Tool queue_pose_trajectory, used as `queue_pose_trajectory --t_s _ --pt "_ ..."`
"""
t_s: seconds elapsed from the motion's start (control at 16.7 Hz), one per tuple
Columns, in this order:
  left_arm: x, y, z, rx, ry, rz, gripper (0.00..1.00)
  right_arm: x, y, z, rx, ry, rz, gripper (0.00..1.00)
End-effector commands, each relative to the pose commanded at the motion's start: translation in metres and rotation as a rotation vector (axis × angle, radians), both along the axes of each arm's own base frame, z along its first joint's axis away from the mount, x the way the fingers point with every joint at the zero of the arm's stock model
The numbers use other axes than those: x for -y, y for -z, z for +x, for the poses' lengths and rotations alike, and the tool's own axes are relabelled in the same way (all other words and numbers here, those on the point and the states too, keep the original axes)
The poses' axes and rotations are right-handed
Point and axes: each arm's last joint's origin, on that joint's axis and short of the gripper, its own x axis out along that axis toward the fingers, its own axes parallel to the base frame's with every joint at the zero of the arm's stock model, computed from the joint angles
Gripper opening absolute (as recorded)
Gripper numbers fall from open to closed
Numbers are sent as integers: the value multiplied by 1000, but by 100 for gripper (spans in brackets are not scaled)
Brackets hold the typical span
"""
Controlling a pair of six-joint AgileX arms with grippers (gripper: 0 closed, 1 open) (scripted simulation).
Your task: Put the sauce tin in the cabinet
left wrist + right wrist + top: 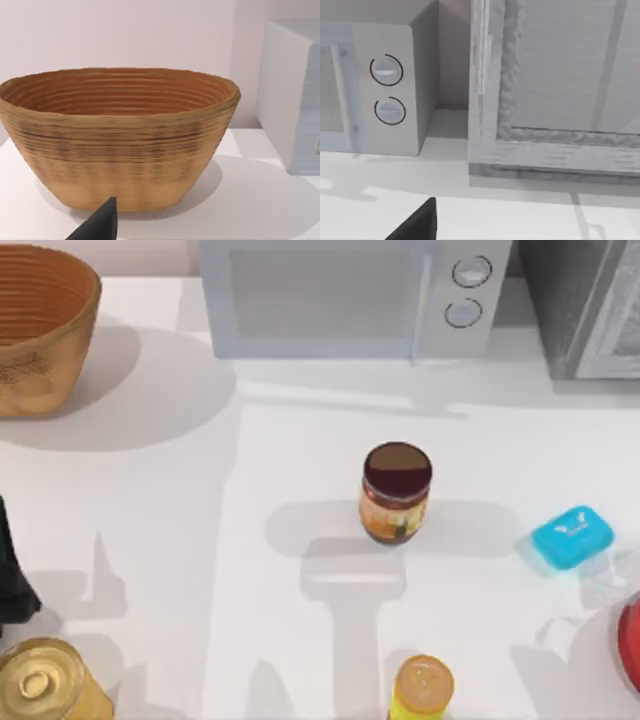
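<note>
The sauce tin [396, 493] stands upright in the middle of the table, with a dark maroon top and an orange-brown label; nothing touches it. The dark grey cabinet [585, 310] is at the back right corner, and its lighter framed door panel [555, 85] looks shut in the right wrist view. My left arm [12, 575] is parked at the table's left edge, well away from the tin. A dark tip of my left gripper [102, 224] points at the basket. A dark tip of my right gripper [417, 224] faces the cabinet and microwave.
A woven basket [40, 330] sits at the back left and a white microwave [340, 295] at the back centre. A gold can [45, 685] and a yellow container with orange cap [425, 690] stand along the front. A blue box [572, 537] and a red object [632, 645] are at the right.
</note>
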Motion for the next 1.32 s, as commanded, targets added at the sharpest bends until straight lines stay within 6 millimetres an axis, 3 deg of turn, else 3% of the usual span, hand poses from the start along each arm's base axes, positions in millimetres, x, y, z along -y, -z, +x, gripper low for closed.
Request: queue_pose_trajectory --t_s 0.3,0.6,0.78,1.02,1.32 --pt "0 0 0 0 0 0 100 -14 -24 38 -178 -230 -123 100" --pt "0 0 0 0 0 0 100 -42 -15 104 -356 -603 -223 100" --pt "0 0 0 0 0 0 100 -64 7 147 -404 -851 -233 100" --pt "0 0 0 0 0 0 100 -90 54 199 -385 -1160 -193 100" --pt "0 0 0 0 0 0 100 -102 113 241 -236 -1432 -119 100"
